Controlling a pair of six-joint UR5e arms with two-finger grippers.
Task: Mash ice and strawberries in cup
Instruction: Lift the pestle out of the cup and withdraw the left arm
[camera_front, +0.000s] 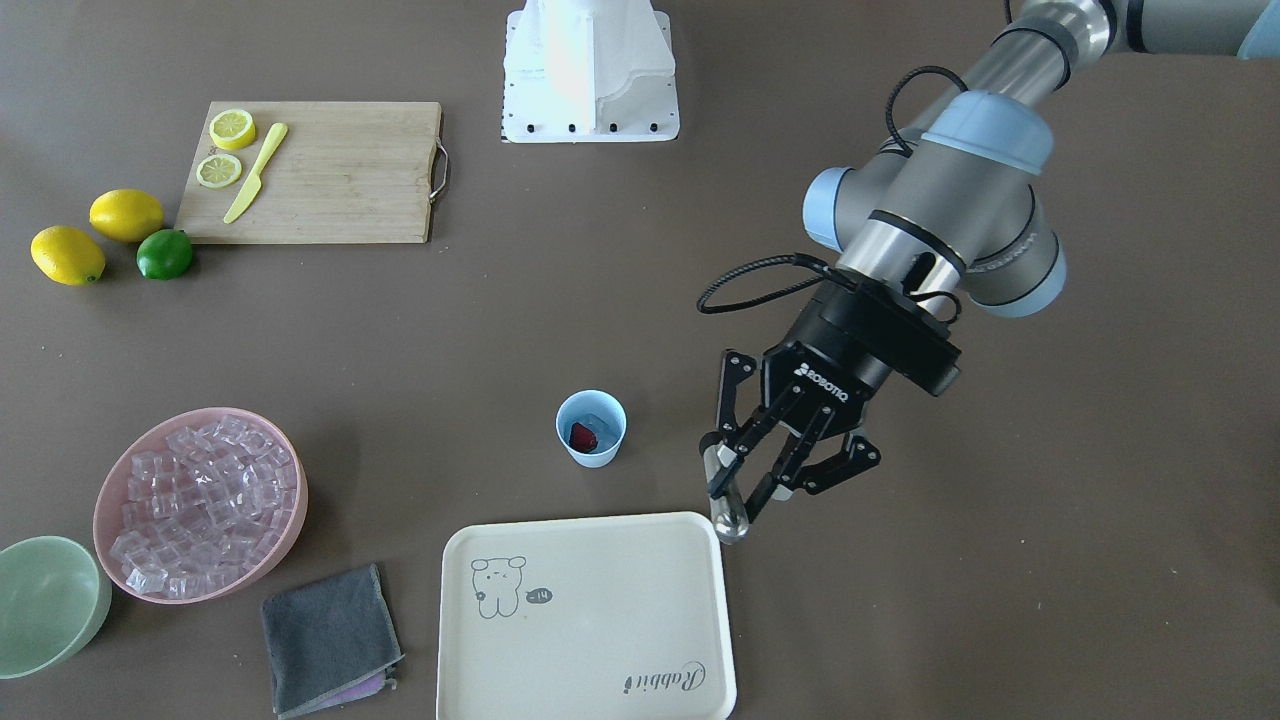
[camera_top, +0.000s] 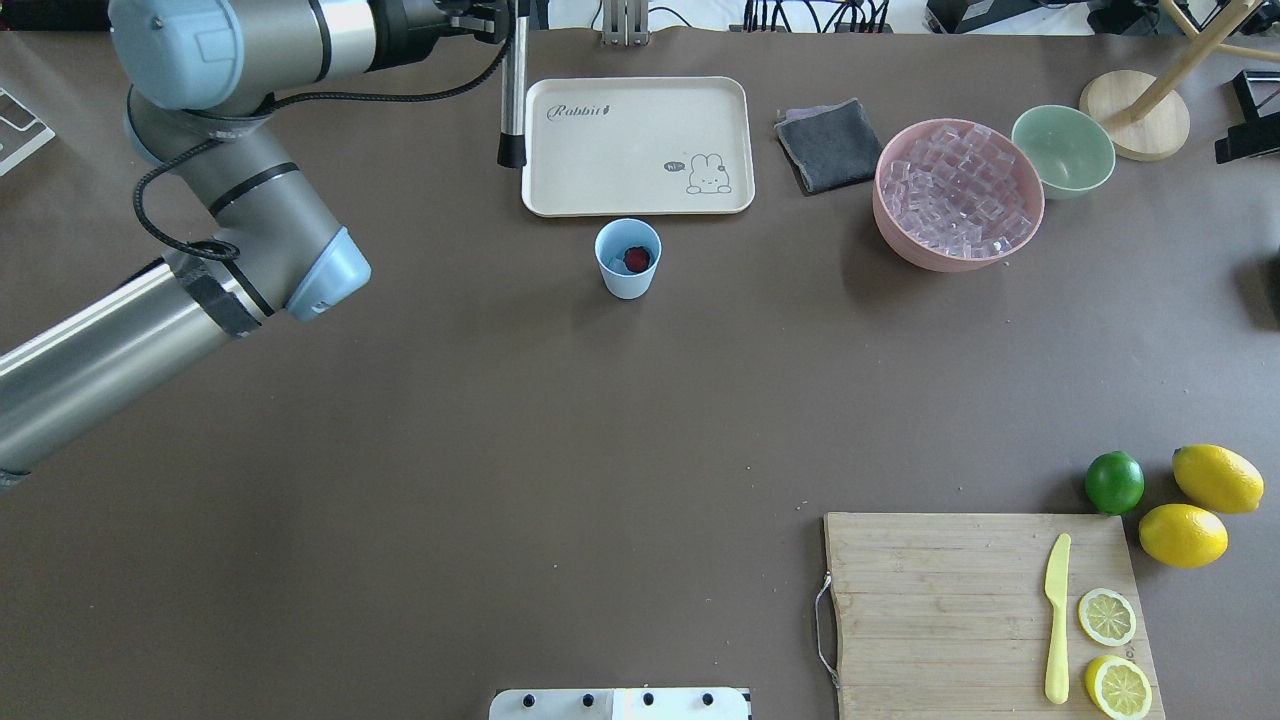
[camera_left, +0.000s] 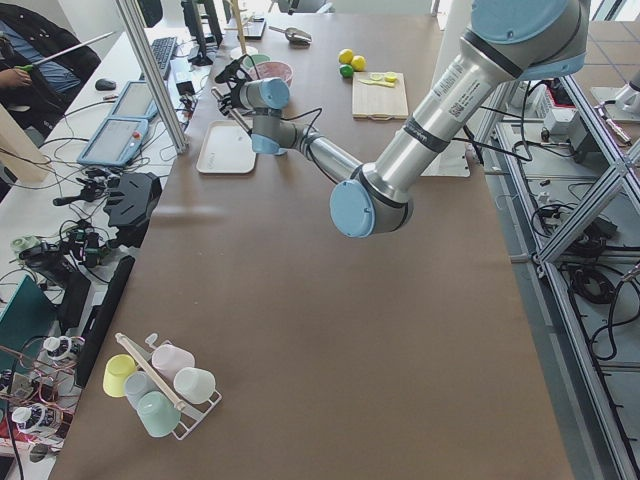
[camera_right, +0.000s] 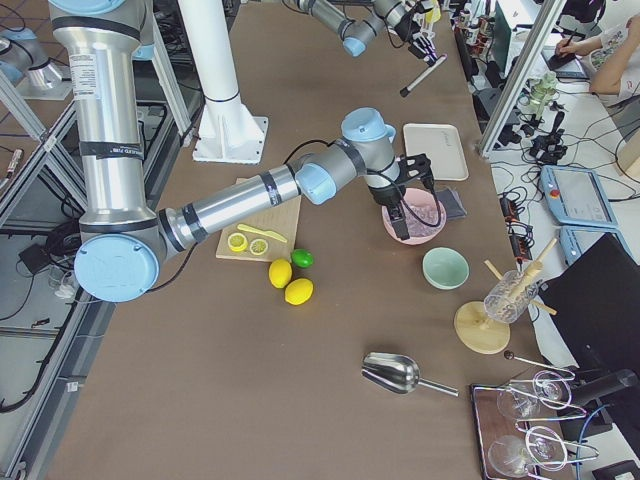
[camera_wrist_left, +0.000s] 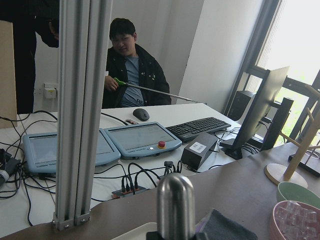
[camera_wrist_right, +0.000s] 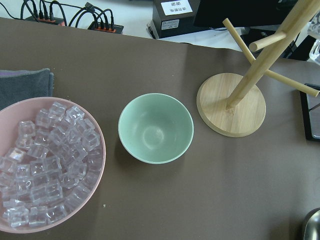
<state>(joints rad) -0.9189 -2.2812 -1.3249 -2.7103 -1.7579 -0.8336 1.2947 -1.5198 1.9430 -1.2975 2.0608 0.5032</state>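
Note:
The light-blue cup (camera_front: 591, 428) stands upright in front of the cream tray (camera_front: 640, 560). It also shows in the overhead view (camera_top: 628, 258). A red strawberry (camera_front: 583, 436) and a clear ice cube (camera_front: 601, 419) lie inside it. My left gripper (camera_front: 742, 492) is shut on a metal muddler (camera_front: 729, 510), held at a slant off the tray's corner, beside the cup. The muddler (camera_top: 513, 90) also shows from overhead and in the left wrist view (camera_wrist_left: 175, 205). My right gripper (camera_right: 403, 212) hovers off to the side of the pink bowl of ice (camera_right: 420, 215). It is open.
The pink bowl (camera_top: 958, 252) holds several ice cubes (camera_wrist_right: 45, 165), with a mint-green bowl (camera_wrist_right: 156, 128), a wooden stand (camera_wrist_right: 232, 105) and a grey cloth (camera_top: 828, 145) nearby. A cutting board (camera_top: 950, 600) carries lemon slices and a yellow knife; two lemons and a lime (camera_top: 1114, 482) lie beside it.

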